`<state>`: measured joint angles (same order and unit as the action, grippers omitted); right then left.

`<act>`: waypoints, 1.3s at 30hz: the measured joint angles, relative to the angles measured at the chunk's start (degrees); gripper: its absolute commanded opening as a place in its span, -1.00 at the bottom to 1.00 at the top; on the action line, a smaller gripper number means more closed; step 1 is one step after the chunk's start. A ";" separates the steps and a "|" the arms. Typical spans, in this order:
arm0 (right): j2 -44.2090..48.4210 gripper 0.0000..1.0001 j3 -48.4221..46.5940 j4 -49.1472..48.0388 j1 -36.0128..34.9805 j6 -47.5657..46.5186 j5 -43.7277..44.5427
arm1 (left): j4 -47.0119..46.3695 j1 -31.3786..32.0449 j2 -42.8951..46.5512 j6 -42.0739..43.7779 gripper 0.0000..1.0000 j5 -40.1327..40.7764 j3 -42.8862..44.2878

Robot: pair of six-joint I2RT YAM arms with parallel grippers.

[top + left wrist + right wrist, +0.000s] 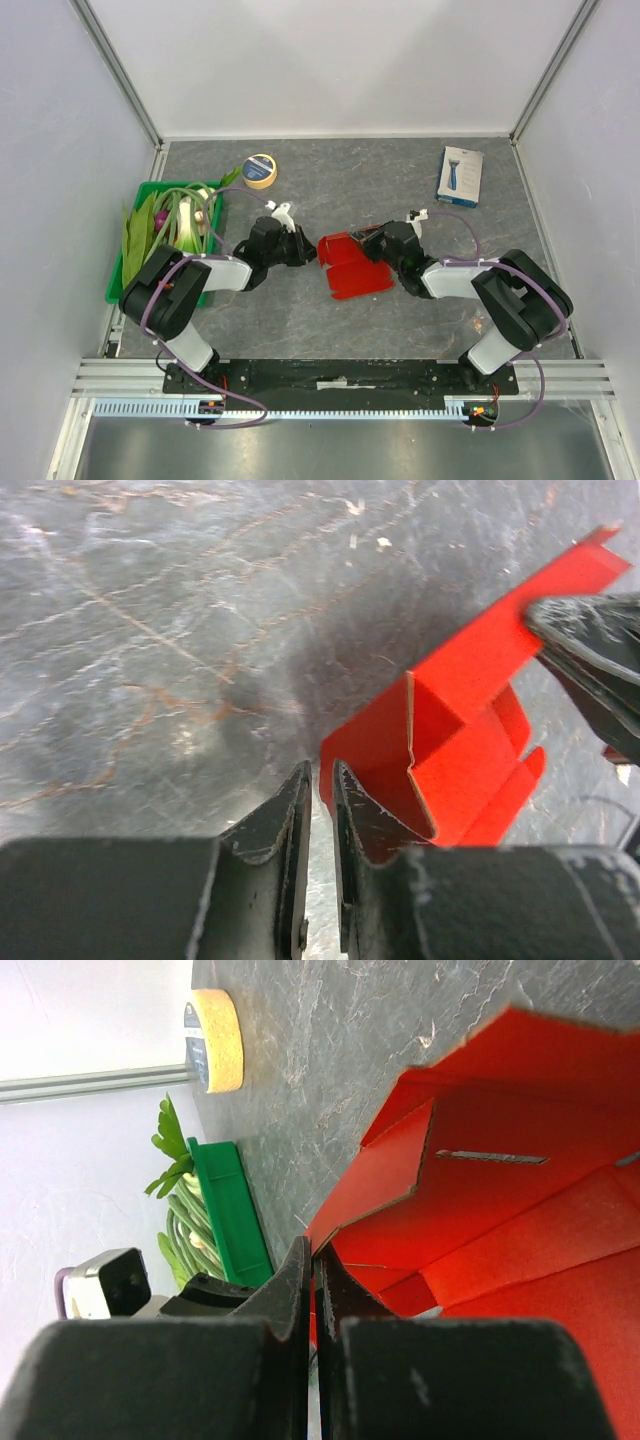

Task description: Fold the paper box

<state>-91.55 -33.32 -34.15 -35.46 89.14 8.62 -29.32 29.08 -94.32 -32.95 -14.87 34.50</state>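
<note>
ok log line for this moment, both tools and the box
paper box: partly folded, on table | right tool: shut on the box | left tool: nearly closed at corner, grip unclear

No legible text found. Tape roll (260, 171), 11 o'clock in the top view: dark label on its face, print too small to read. White-and-blue retail box (460, 176), 1 o'clock: printed front, wording unresolved. Paper box (350, 265), centre: no readable marking.
</note>
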 measured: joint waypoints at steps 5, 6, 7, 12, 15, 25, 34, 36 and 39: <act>0.00 -1.00 0.02 0.20 0.09 -1.75 0.44 | -2.58 1.73 -0.07 0.00 -0.49 -2.36 -0.11; 0.00 -1.00 0.09 0.07 0.09 -2.01 0.52 | -2.60 1.95 -0.07 0.02 -0.48 -2.64 -0.09; 0.02 -1.00 0.26 -0.17 0.09 -2.47 0.59 | -2.54 2.12 -0.07 0.02 -0.46 -2.91 -0.09; 0.55 -1.00 2.25 -2.60 0.11 -3.91 0.83 | -2.89 3.96 -0.28 0.13 -0.46 -3.17 -0.09; 0.70 -1.00 3.78 -4.74 0.13 -4.35 0.92 | -3.74 5.33 -0.96 1.09 -0.42 -3.02 -0.09; 3.41 -1.00 6.67 -6.23 0.04 -8.33 0.79 | -6.45 8.74 -0.92 6.25 -0.24 3.34 -2.25; 4.13 -1.00 7.50 -6.64 -0.28 -8.15 0.96 | -8.17 16.02 -0.87 12.59 -0.49 16.92 -2.25; 4.11 -1.00 7.91 -7.43 -0.48 -7.39 1.16 | -8.31 17.03 -0.87 13.03 -0.53 20.11 -2.27; 3.91 -1.00 8.55 -8.48 -0.81 -6.05 1.66 | -9.20 18.34 -0.94 13.77 -0.43 24.20 -2.45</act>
<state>-87.64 -24.77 -42.63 -36.27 83.09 10.28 -38.52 47.42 -95.26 -19.18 9.32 32.05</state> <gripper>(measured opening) 0.007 0.238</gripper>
